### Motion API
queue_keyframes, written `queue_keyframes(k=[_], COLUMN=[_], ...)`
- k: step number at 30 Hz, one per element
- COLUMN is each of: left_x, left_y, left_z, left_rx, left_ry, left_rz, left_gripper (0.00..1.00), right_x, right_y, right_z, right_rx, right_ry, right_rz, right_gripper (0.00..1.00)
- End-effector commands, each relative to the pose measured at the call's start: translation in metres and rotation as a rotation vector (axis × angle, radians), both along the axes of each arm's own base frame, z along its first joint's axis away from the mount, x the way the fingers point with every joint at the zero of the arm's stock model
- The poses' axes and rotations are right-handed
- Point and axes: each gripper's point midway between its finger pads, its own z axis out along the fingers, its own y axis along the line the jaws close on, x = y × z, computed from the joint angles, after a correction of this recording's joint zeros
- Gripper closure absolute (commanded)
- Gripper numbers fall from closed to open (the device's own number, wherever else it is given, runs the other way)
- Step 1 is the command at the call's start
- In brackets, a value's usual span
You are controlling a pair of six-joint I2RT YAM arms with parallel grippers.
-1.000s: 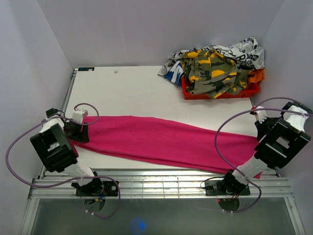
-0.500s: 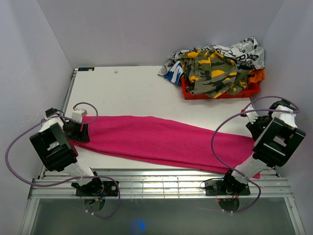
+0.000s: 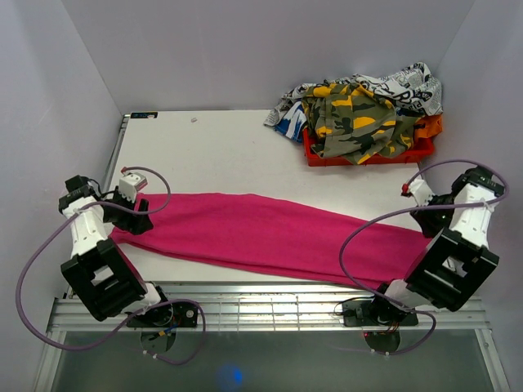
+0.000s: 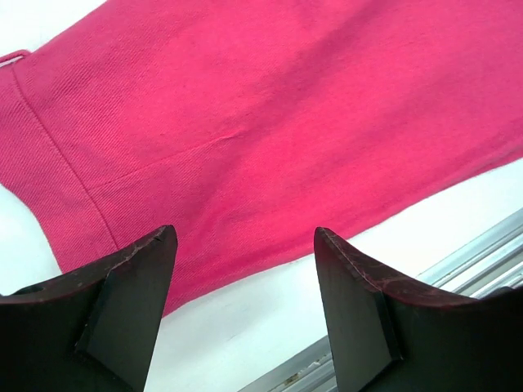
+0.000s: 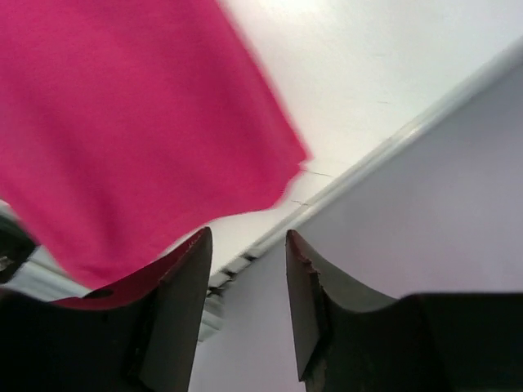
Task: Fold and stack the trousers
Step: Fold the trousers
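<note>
Bench (image 3: 221, 155): white, walled on three sides.

Trousers (image 3: 270, 237): lying flat in one long band near the near edge. They run from the left edge toward the near right corner, with no fold across the length yet.

Red crate (image 3: 368, 158): at the far right corner, heaped with other garments (image 3: 359, 110) and apart from the trousers.

Left gripper (image 4: 245, 245): jaws wide and empty, just above the trousers' left end.

Right gripper (image 5: 245, 241): jaws parted with nothing between them, at the right end's corner.

Judgement: the trousers are spread and the fold is pending. Next, each gripper must descend and pinch its end, then one end must be carried over the other.
</note>
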Motion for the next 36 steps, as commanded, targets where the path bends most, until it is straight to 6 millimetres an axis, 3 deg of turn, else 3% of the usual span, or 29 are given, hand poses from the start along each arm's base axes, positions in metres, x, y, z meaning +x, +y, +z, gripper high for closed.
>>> queue_keyframes(k=[1, 2, 4, 5, 8, 9, 10, 14, 20, 22, 24, 27, 28, 30, 33, 34, 36], left_x=[-0.002, -0.002, -0.001, -0.001, 0.002, 0.002, 0.003, 0.002, -0.001, -0.005, 0.003, 0.012, 0.014, 0.028, 0.051, 0.062, 0.069], left_y=[-0.013, -0.014, -0.016, -0.017, -0.015, -0.013, -0.008, 0.008, 0.014, -0.001, -0.022, -0.045, -0.050, -0.060, -0.069, -0.063, -0.065], left_z=[0.007, 0.006, 0.006, 0.006, 0.006, 0.004, -0.002, -0.023, -0.060, -0.058, -0.032, 0.019, 0.031, 0.054, 0.066, 0.065, 0.056], left_rx=[-0.046, -0.055, -0.074, -0.080, -0.081, -0.078, -0.063, -0.033, -0.067, -0.140, -0.235, -0.294, -0.306, -0.300, -0.283, -0.250, -0.230], left_ry=[-0.017, -0.012, -0.011, -0.015, -0.013, -0.004, 0.016, 0.106, 0.233, 0.245, 0.142, -0.055, -0.082, -0.142, -0.169, -0.196, -0.157], left_rz=[-0.039, -0.034, -0.017, -0.018, 0.002, 0.011, 0.026, 0.107, 0.204, 0.164, 0.076, -0.057, -0.072, -0.121, -0.132, -0.122, -0.097], left_gripper=[0.21, 0.21, 0.21, 0.21, 0.21, 0.21, 0.21, 0.22, 0.24, 0.27, 0.27, 0.24, 0.22, 0.22, 0.22, 0.22, 0.22], right_x=[-0.063, -0.080, -0.091, -0.107, -0.122, -0.135, -0.140, -0.121, -0.048, -0.034, -0.019, -0.001, 0.000, 0.015, 0.031, 0.038, 0.040], right_y=[0.035, 0.044, 0.044, 0.051, 0.040, 0.045, 0.036, 0.011, -0.041, -0.050, -0.058, -0.040, -0.017, 0.000, 0.053, 0.080, 0.111], right_z=[-0.031, -0.049, -0.066, -0.081, -0.103, -0.115, -0.118, -0.124, -0.097, -0.090, -0.082, -0.058, -0.048, -0.021, 0.015, 0.028, 0.037], right_rx=[0.087, 0.110, 0.082, 0.091, 0.005, 0.008, -0.045, -0.124, -0.214, -0.218, -0.217, -0.111, -0.021, 0.047, 0.185, 0.235, 0.278], right_ry=[0.192, 0.242, 0.269, 0.313, 0.349, 0.381, 0.406, 0.352, 0.186, 0.161, 0.139, 0.090, 0.078, 0.001, -0.100, -0.139, -0.145], right_rz=[0.032, 0.033, 0.026, 0.026, 0.030, 0.034, 0.036, -0.027, -0.139, -0.156, -0.158, -0.132, -0.100, -0.067, 0.015, 0.063, 0.106], right_gripper=[0.56, 0.58, 0.62, 0.64, 0.71, 0.73, 0.73, 0.73, 0.72, 0.71, 0.69, 0.61, 0.59, 0.48, 0.35, 0.34, 0.35])
